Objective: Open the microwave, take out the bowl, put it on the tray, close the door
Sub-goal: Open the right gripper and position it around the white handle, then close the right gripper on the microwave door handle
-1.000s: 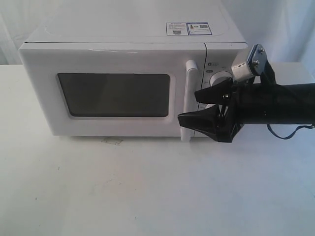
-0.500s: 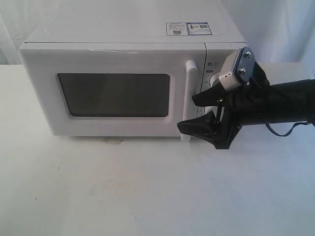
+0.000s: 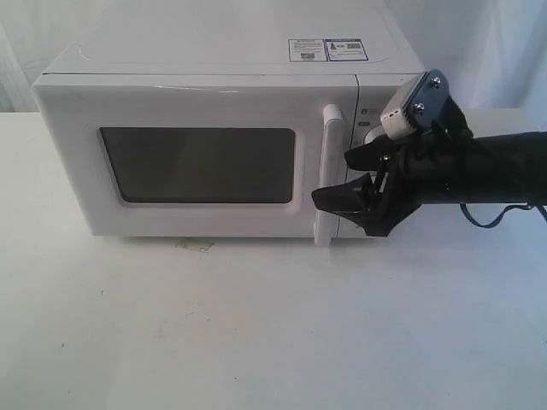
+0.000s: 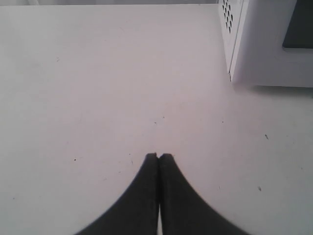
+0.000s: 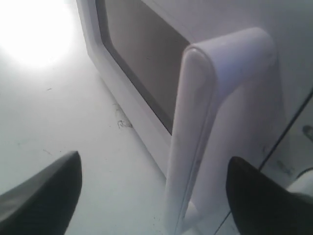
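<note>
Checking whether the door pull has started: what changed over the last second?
The right gripper rolled at the wrist and shifted slightly beside the handle. Its jaws are open on either side of the handle, not closed on it. Nothing was gripped or released. The door stays shut and the microwave has not shifted.

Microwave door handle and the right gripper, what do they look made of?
Door handle: probably glossy white moulded plastic, with soft highlights and rounded edges. Right gripper: fingers look matte black, likely plastic or rubber; can't tell which.
</note>
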Tool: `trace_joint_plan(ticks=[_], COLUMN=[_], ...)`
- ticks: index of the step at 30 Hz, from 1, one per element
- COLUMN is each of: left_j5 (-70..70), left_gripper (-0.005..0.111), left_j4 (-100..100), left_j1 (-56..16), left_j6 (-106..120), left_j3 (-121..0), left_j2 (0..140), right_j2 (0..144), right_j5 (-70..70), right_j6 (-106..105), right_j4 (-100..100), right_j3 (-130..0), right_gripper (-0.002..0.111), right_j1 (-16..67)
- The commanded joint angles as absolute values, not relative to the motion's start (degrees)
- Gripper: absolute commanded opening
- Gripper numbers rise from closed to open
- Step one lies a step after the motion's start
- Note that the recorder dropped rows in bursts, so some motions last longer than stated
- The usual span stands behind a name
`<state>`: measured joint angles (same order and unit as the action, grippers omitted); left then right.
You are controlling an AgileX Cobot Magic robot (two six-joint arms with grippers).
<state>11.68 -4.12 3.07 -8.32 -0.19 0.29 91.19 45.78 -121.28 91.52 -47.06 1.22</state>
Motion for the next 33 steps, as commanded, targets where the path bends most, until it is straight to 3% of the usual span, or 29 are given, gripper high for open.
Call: trace_joint_plan(ticks=[1, 11, 18, 26, 33], left_j5=[11.6, 11.6, 11.6, 11.6, 11.6], left_gripper=[0.000, 0.000, 0.000, 0.000, 0.000], left_j4=[-4.0, -4.0, -4.0, -4.0, -4.0], left_j1=[3.3, 3.3, 3.3, 3.3, 3.3], left_j6=[-8.6, -8.6, -8.6, -8.6, -8.6], left_j3=[0.0, 0.0, 0.0, 0.0, 0.0], left_j2=[0.0, 0.0, 0.0, 0.0, 0.0], right_j2=[93.0, 97.2, 101.6, 100.6, 100.6], right_j5=[47.5, 51.8, 52.9, 65.8, 66.3], right_j6=[-122.3, -122.3, -122.3, -122.3, -122.3], right_j4=[94.9, 98.7, 99.9, 99.9, 98.9], right_j3=[-48.3, -50.4, -50.6, -52.0, -52.0], right_gripper=[0.075, 0.074, 0.066, 0.066, 0.062], right_j1=[1.2, 2.2, 3.4, 3.6, 3.6])
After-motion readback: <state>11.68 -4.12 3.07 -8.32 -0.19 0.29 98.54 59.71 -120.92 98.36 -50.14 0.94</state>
